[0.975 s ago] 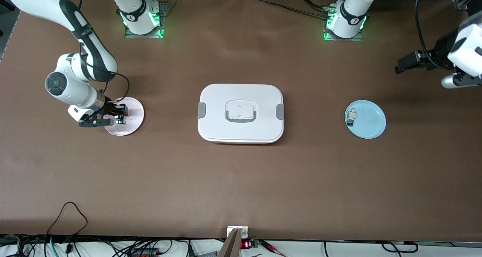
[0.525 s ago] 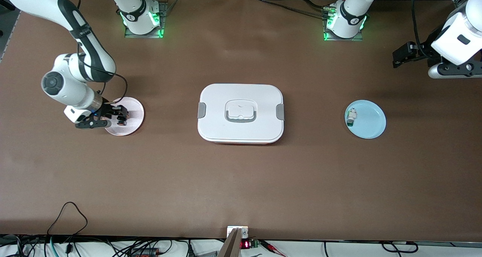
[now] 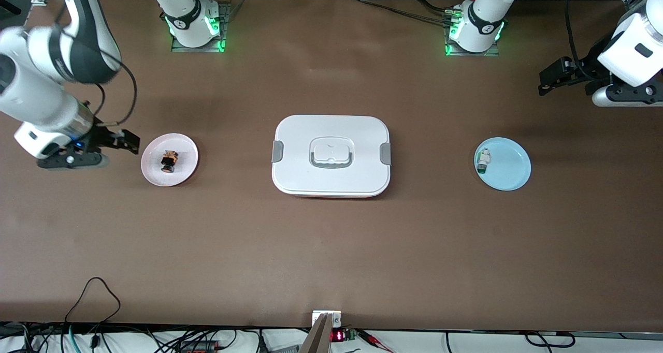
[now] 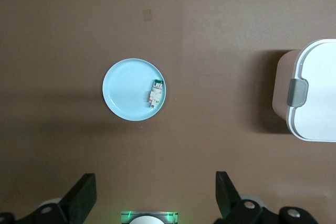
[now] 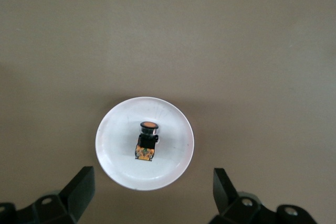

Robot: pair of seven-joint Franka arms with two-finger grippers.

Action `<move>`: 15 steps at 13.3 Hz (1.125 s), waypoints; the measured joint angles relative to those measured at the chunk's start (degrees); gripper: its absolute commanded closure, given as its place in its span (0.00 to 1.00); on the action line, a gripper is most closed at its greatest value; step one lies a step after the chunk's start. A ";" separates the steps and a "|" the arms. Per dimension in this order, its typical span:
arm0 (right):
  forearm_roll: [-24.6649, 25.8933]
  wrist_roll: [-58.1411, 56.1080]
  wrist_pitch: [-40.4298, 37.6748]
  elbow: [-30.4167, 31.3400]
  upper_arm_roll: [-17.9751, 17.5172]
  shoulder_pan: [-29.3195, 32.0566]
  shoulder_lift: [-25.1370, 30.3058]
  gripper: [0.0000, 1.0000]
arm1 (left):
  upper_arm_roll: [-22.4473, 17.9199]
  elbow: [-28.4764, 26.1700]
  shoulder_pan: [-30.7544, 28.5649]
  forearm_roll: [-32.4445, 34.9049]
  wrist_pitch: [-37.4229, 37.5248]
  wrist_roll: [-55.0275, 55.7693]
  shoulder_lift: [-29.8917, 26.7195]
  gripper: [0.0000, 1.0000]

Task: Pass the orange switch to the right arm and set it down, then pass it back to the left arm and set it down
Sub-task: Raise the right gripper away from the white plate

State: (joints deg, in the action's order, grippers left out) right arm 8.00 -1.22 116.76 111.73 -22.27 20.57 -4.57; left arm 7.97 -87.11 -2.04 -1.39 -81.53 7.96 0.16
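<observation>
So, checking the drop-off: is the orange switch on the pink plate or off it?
On it: the orange switch lies inside the pink plate, ungripped.

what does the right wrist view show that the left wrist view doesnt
Only the right wrist view shows the orange switch lying on the pink plate, with the right gripper open and up in the air, empty.

Only the left wrist view shows the blue plate carrying the small white-and-green part, one end of the box, and the open left gripper, which waits.

Both show bare brown table and a pair of open black fingers with nothing between them.
</observation>
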 measured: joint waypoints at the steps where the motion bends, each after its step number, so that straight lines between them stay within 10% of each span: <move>1: -0.17 0.44 -2.87 -1.96 -0.19 -0.71 1.04 0.00 | 0.02 -0.04 0.00 -0.02 0.09 0.26 0.00 0.00; 3: -1.33 1.47 -7.82 -5.49 0.99 -3.14 2.32 0.00 | 0.04 -0.10 0.00 -0.05 0.17 0.66 0.00 0.00; 7: -3.00 1.51 -11.05 -8.61 18.33 -19.68 3.76 0.00 | 0.05 -0.14 -0.10 -0.06 1.96 0.67 0.01 0.00; 15: -7.16 1.47 -18.53 -13.53 20.07 -21.33 2.55 0.00 | 0.02 -0.04 -0.45 -0.06 1.99 -0.14 0.24 0.00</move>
State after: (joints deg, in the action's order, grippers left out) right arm 0.83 0.25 98.23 98.19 -2.20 -0.76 -2.02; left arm 7.99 -87.15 -2.49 -1.45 -79.54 7.82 0.40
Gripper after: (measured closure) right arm 0.000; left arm 0.000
